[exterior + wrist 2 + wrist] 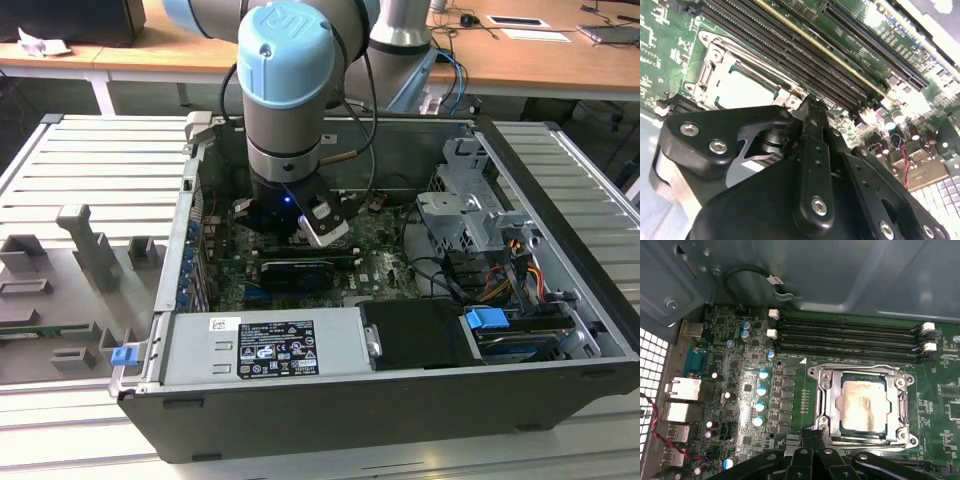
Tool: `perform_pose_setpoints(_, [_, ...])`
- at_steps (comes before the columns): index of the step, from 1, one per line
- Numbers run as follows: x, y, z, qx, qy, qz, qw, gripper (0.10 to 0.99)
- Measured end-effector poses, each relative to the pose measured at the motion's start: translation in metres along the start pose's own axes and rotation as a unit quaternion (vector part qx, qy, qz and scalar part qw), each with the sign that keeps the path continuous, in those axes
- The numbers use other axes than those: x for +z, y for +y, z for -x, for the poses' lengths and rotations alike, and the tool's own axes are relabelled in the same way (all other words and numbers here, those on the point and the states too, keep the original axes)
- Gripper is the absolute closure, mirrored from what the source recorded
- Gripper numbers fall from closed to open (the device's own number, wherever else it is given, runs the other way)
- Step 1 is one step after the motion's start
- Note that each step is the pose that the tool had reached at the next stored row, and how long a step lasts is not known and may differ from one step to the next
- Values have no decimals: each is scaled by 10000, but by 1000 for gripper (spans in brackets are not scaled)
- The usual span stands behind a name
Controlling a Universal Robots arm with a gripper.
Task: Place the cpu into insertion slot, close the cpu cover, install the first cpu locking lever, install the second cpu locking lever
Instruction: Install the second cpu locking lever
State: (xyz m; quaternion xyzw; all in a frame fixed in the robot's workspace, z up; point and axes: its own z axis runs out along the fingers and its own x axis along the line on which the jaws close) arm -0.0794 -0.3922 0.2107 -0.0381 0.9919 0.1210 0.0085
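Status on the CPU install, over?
Gripper low at the socket edge, holding nothing visible. cpu seated in insertion slot, cpu cover down around it. Nothing in the way.

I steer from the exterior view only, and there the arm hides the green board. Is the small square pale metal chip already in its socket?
Observer: Yes. In the first wrist view, the pale beige-silver square cpu lies flat in the grey-rimmed insertion slot.
Operator: And the thin metal frame plate?
Observer: The silver-grey cpu cover lies down around the chip, which shows through its square window.
Operator: Where is the tool now?
Observer: The black gripper is right at one edge of that cover. I cannot tell if it touches it.
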Motion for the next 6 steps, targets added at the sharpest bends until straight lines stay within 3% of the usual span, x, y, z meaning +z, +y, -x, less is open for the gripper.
perform_pose_setpoints(6, [-26,7,0,0,0,-1,10000,980])
